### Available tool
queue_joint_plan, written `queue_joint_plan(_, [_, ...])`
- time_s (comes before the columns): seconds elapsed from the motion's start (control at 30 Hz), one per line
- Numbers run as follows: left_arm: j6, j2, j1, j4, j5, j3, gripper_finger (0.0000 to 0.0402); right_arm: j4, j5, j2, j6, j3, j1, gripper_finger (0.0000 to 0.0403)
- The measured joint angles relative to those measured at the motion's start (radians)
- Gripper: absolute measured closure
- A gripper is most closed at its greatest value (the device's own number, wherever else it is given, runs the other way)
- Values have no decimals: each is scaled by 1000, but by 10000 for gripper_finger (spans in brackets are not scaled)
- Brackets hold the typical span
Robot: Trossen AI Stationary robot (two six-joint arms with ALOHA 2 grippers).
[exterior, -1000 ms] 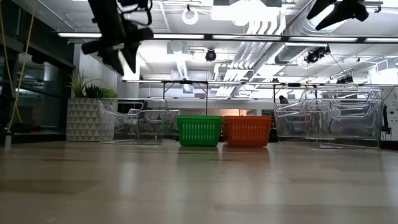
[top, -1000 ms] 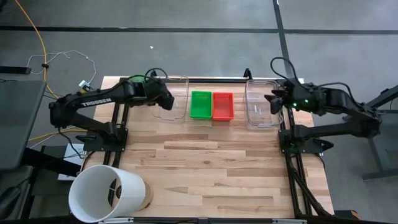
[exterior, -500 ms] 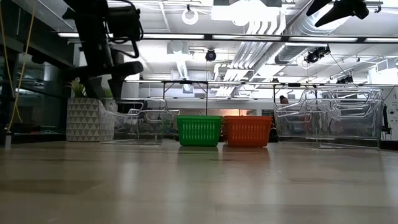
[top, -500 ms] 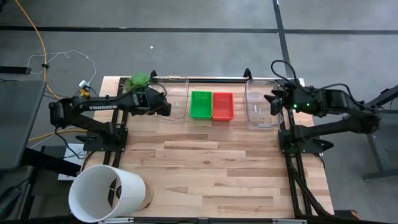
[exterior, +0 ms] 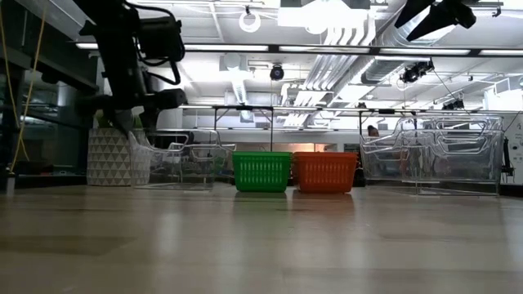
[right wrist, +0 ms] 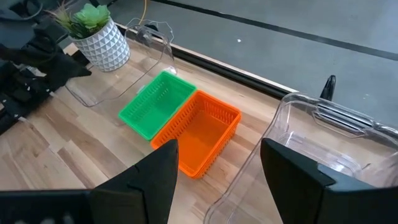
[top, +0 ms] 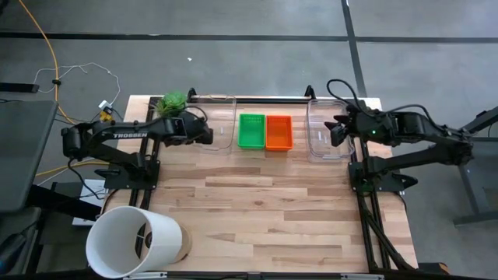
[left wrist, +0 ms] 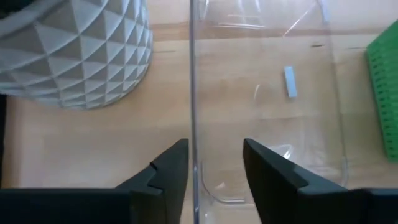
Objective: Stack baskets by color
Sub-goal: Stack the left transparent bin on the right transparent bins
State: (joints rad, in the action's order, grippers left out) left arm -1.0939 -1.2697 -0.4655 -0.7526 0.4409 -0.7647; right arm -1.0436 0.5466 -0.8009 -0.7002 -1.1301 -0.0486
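Note:
A green basket (top: 251, 131) and a red-orange basket (top: 278, 131) stand side by side on their bottoms at the table's far middle, with no gripper on them. They also show in the low view, green basket (exterior: 261, 171) and red-orange basket (exterior: 325, 171). My left gripper (left wrist: 214, 168) is open and low, its fingers on either side of the left wall (left wrist: 194, 93) of a clear bin (top: 214, 123). My right gripper (right wrist: 217, 168) hangs open, high above the other clear bin (top: 327, 128). My left gripper comes slanting down from the table's left side, astride the rim of the clear bin's left wall (left wrist: 195, 158). One finger (left wrist: 171, 171) stands close beside that wall. I cannot tell whether it touches. The bin rests on the table.
A potted plant in a white faceted pot (top: 173, 101) stands just left of the left bin. A large white bucket (top: 132, 241) lies at the near left corner. The bare wooden tabletop (top: 272, 202) stretches in front of the baskets.
My left gripper has come down from above the left clear bin to that bin's left wall, drawing a little toward the table's left edge and rolling its wrist. My right gripper has edged slightly toward the left. The baskets and bins have stayed put.

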Motion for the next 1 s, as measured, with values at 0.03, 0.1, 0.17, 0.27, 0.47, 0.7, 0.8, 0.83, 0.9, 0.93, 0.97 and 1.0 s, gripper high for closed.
queue_joint_plan(0.03, [12,0,-6,7,-7,0,275,4,0,-3,0,0,0,189])
queue_joint_plan(0.1, [28,-10,-13,9,-20,0,302,11,-1,-8,0,0,0,189])
queue_joint_plan(0.17, [31,-28,-14,6,-37,0,331,14,-1,-13,0,0,0,189])
queue_joint_plan(0.27, [31,-57,-12,0,-53,0,364,15,-6,-18,0,0,5,189])
queue_joint_plan(0.47, [8,-96,-3,0,-59,1,382,15,-1,-18,-13,0,39,189])
queue_joint_plan(0.7, [1,-99,-3,3,-48,1,386,15,4,-18,-26,0,70,189])
queue_joint_plan(0.8, [5,-77,-3,2,-37,1,398,15,5,-18,-35,0,80,189])
queue_joint_plan(0.83, [5,-68,-3,1,-34,0,398,15,7,-18,-37,0,83,189])
queue_joint_plan(0.9, [5,-40,-4,-4,-18,-3,400,16,8,-18,-37,0,89,189])
queue_joint_plan(0.93, [5,-20,-4,-7,-11,-4,400,16,11,-18,-37,0,91,189])
queue_joint_plan(0.97, [2,1,-4,-9,-5,-4,400,16,14,-18,-37,0,91,189])
queue_joint_plan(1.0, [1,23,-4,-10,2,-4,400,16,17,-18,-37,0,91,189])
